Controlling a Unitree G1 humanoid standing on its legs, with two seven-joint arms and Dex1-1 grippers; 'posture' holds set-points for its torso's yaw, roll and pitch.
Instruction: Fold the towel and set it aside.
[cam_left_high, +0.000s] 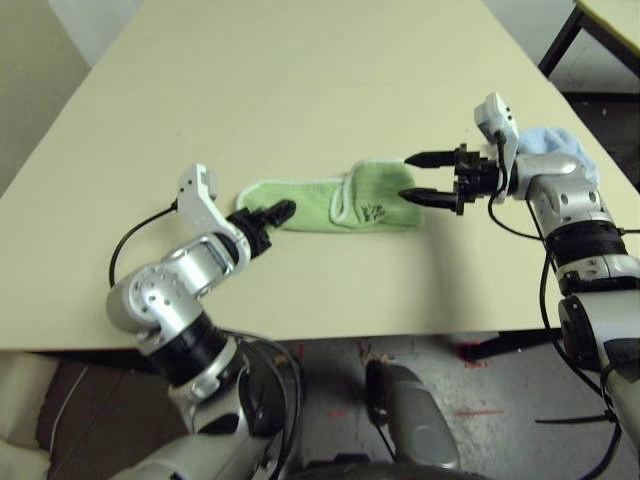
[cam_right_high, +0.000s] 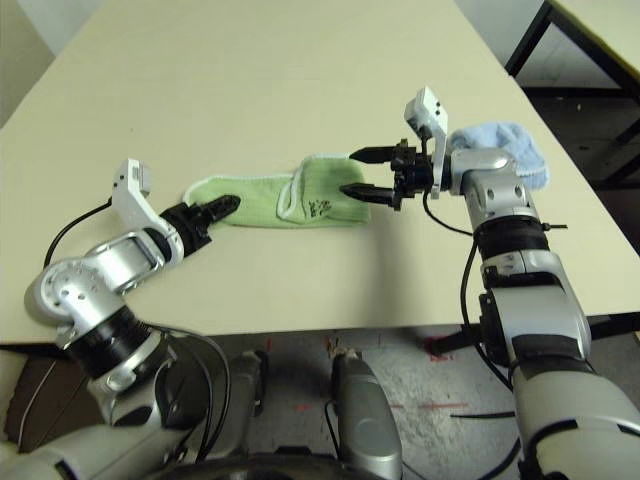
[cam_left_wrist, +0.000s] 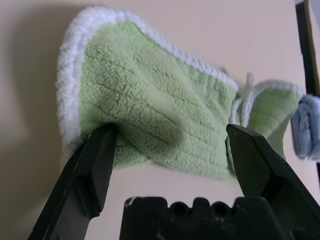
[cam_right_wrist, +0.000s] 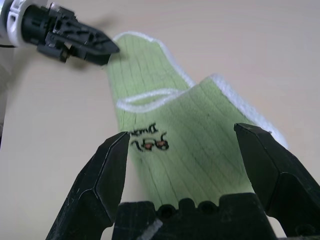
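On the pale desk (cam_left_high: 300, 90), near its front edge, the towel (cam_left_high: 330, 203) lies as a long green strip whose long axis runs side to side, from one arm to the other. Its right-hand part is already doubled over, with a white-trimmed edge and the small black embroidered mark (cam_right_wrist: 148, 140) facing up.

Each end of the strip has an arm at it. The left gripper (cam_left_high: 274, 213) sits right at the towel's left end, low to the desk and pointing along the strip; in the left wrist view its jaws stand wide, one finger (cam_left_wrist: 95, 165) at the white-trimmed corner and the cloth lying between and just beyond them, not yet pinched. The right gripper (cam_left_high: 420, 177) hovers over the folded right end, pointing across toward the left arm and tipped slightly down, its jaws also spread wide with nothing in them.

As I read it, the left arm is the nearer to a grasp, since its end of the cloth already lies in the gap. The coming move likely turns on closing there and carrying that end along the strip's length toward the right, over the doubled part.

Behind the right wrist a bunched light blue cloth (cam_right_high: 500, 145) rests on the desk, apart from the towel.
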